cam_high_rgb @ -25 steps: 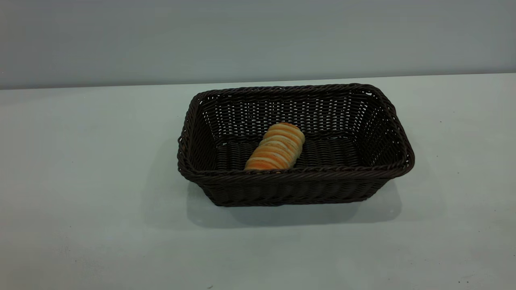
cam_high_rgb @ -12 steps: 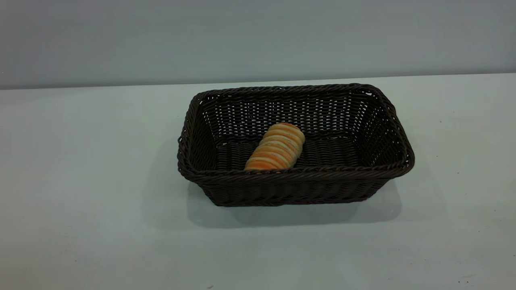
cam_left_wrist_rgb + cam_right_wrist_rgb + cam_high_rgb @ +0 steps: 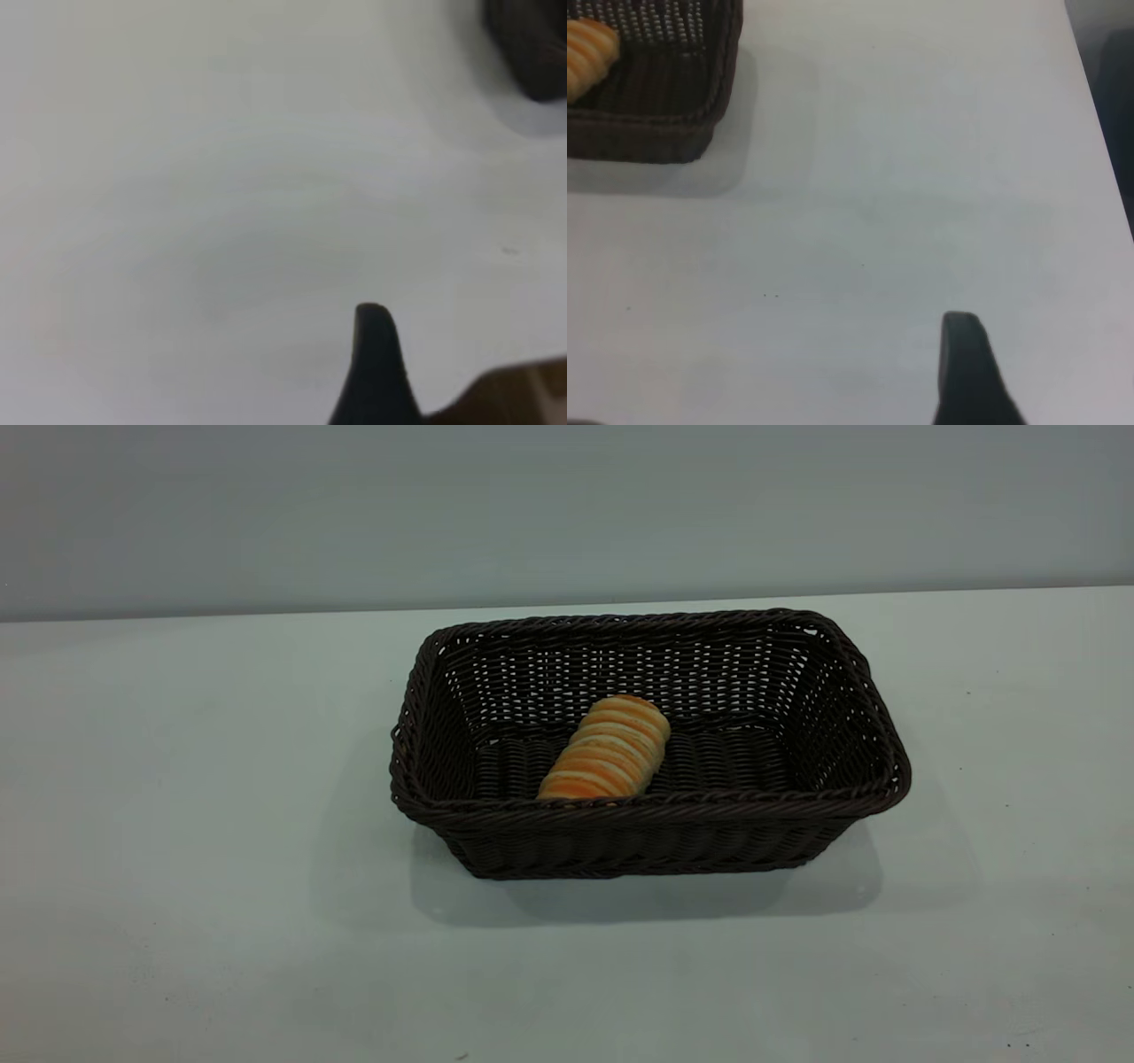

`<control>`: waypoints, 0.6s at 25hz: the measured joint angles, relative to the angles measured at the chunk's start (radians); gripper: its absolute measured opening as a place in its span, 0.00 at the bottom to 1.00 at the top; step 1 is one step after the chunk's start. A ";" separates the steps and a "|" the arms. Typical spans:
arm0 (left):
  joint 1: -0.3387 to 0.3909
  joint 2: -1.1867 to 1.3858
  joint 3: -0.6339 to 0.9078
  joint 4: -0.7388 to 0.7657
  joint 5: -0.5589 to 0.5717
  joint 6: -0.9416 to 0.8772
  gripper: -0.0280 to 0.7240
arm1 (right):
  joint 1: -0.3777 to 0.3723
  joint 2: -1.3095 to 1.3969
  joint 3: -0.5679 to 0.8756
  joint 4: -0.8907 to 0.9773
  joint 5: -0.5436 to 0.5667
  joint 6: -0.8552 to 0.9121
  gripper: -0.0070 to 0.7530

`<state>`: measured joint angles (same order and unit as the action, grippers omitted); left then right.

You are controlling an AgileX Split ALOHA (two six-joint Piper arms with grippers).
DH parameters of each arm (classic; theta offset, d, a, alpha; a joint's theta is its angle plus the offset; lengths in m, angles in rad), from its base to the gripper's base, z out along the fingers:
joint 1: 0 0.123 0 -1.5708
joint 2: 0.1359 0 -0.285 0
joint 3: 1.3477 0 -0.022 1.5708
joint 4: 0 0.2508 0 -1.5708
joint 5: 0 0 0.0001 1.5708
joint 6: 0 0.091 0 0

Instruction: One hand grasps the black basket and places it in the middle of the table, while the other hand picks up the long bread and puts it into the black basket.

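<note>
The black basket (image 3: 647,841) stands on the white table (image 3: 195,824), about mid-table in the exterior view. The long bread (image 3: 607,748) lies inside it on the basket floor, slanted, its near end against the front wall. Neither arm shows in the exterior view. My left gripper (image 3: 376,372) hovers over bare table, well away from the basket, whose corner (image 3: 532,44) shows far off. My right gripper (image 3: 966,372) is also over bare table, apart from the basket (image 3: 664,124); the bread's end (image 3: 589,53) shows inside it. Nothing is held by either.
A grey wall (image 3: 567,505) runs behind the table's far edge. In the right wrist view the table's side edge (image 3: 1099,177) runs close by, with dark floor beyond. White tabletop lies on all sides of the basket.
</note>
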<state>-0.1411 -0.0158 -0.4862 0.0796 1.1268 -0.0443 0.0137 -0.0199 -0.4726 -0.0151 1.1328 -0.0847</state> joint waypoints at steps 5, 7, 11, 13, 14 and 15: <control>0.092 -0.006 0.000 0.000 0.003 0.000 0.81 | 0.038 0.000 0.000 0.001 0.000 0.000 0.60; 0.095 -0.006 0.000 0.000 0.003 0.000 0.81 | 0.038 0.000 0.000 0.001 0.000 0.000 0.60; 0.072 -0.006 0.000 0.000 0.003 0.000 0.81 | 0.038 0.000 0.000 0.001 0.000 0.000 0.60; 0.065 -0.006 0.000 0.000 0.003 0.000 0.81 | 0.038 0.000 0.000 0.001 0.000 0.000 0.60; 0.065 -0.006 0.000 0.000 0.003 0.000 0.81 | 0.038 0.000 0.000 0.001 0.000 0.000 0.60; 0.065 -0.006 0.000 0.000 0.003 0.000 0.81 | 0.038 0.000 0.000 0.001 0.000 0.000 0.60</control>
<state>-0.0763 -0.0219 -0.4862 0.0796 1.1294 -0.0443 0.0513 -0.0199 -0.4726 -0.0139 1.1328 -0.0847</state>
